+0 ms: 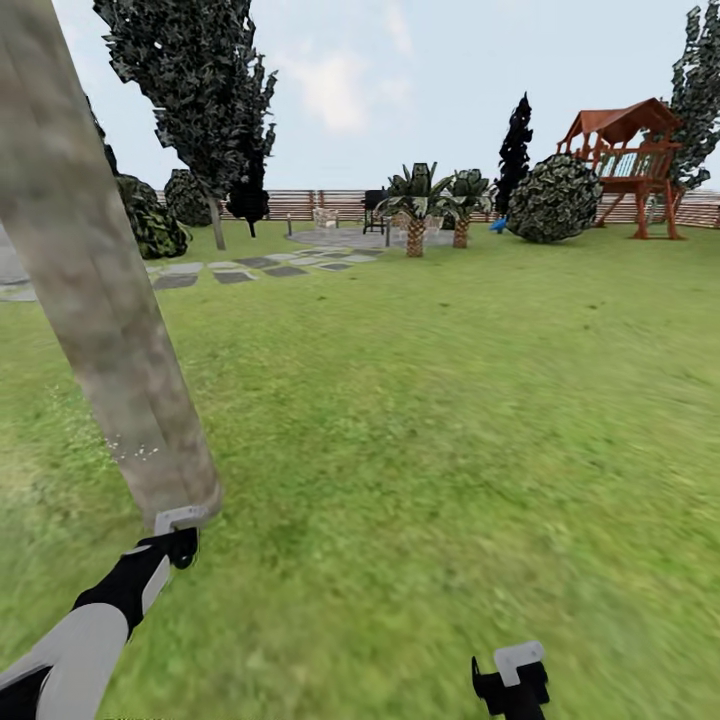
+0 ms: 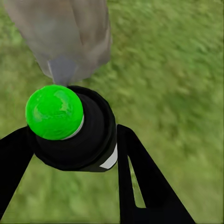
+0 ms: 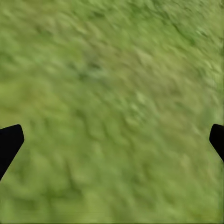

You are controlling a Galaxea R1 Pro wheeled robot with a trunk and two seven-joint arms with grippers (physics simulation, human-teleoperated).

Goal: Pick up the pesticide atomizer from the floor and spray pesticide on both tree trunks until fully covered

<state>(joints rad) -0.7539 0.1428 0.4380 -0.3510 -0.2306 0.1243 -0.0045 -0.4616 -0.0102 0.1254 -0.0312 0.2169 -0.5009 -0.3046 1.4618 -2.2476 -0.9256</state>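
The garden lawn (image 1: 450, 400) spreads wide and green, closed at the far side by a slatted wooden fence (image 1: 330, 203). Nearest of everything stands the tree trunk (image 1: 100, 300), a thick column of mottled grey-beige bark that leans across the head view and meets the grass just ahead of the left arm. Well beyond the trunk, a second tree (image 1: 195, 90) carries a ragged dark crown over a thin grey stem. Farther from the trunk, against the fence, is a red-roofed wooden play tower (image 1: 630, 160), with a round bush (image 1: 555, 198) beside it, and two short palms (image 1: 437, 205) stand nearer the middle of the lawn. Grey paving stones (image 1: 250, 268) lie between the trunk and the palms.

The left gripper (image 2: 70, 154) is clamped around the pesticide atomizer (image 2: 77, 135), its black fingers (image 2: 140, 172) pressed on either side of the dark bottle. The cap (image 2: 54, 112) shows bright green here (not red), and the bottle sits just beside the foot of the trunk, very close to the bark. A few tiny white specks of pesticide (image 1: 135, 455) cling low on the trunk.

The right gripper (image 3: 112, 140) hangs well apart from the trunk over bare grass, fingers spread wide with nothing between them.
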